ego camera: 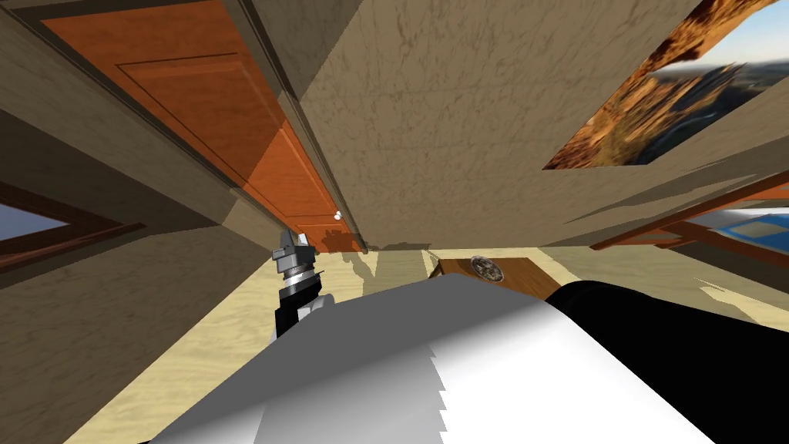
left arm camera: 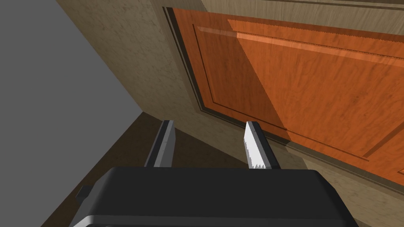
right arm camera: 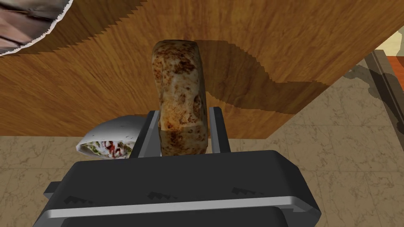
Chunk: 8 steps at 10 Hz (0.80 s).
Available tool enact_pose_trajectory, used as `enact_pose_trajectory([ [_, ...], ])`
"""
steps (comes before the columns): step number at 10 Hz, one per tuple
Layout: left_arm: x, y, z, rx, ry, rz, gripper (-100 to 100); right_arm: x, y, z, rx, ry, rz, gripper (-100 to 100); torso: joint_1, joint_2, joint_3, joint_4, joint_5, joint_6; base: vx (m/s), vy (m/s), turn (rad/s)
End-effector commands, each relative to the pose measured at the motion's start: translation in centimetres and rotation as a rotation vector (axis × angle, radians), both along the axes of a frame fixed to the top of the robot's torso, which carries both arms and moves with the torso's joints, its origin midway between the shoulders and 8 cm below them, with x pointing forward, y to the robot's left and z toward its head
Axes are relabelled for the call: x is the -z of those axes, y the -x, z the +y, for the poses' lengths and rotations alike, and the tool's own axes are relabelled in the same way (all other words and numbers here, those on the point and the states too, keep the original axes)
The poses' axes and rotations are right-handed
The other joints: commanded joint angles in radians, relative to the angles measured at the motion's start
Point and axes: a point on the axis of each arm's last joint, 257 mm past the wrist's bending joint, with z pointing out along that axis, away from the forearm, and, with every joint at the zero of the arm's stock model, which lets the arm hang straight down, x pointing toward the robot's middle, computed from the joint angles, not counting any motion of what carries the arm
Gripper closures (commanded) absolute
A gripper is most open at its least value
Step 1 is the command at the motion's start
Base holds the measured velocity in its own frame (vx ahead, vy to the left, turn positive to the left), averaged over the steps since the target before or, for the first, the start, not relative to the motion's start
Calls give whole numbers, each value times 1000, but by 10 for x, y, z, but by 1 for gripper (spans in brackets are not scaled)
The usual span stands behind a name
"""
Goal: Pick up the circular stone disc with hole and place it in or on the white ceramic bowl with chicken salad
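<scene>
one bowl (salad inside), disc gripped

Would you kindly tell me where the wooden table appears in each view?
Head view: the wooden table is small, low, right of centre, bearing a round dish.
Left wrist view: the open left pincer faces an orange door instead.
Right wrist view: the table spreads behind the mottled disc gripped by the right pincer.
Shared landmark: that door, upper left in the head view.

Bowl partly hidden behind R claw; disc btm hidden by claw body.
</scene>
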Motion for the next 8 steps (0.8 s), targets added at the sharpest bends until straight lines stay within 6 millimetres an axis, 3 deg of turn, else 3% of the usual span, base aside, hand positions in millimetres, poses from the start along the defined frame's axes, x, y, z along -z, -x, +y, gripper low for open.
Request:
enact_pose_trajectory([
  [1,0,0,0,0,0,0,0,0,0,0,0,0,0,0,0,0,0,0,0,0,0,0,0],
  [2,0,0,0,0,0,0,0,-6,-10,-11,-23,17,-12,100,-1,0,0,0,0,0,-13,53,-187],
  [7,0,0,0,0,0,0,0,-33,-68,-38,-153,53,-97,100,3,7,4,2,3,2,-71,55,-243],
  [8,0,0,0,0,0,0,0,-33,-68,-38,-153,53,-97,100,4,8,5,2,3,3,-58,15,-107],
])
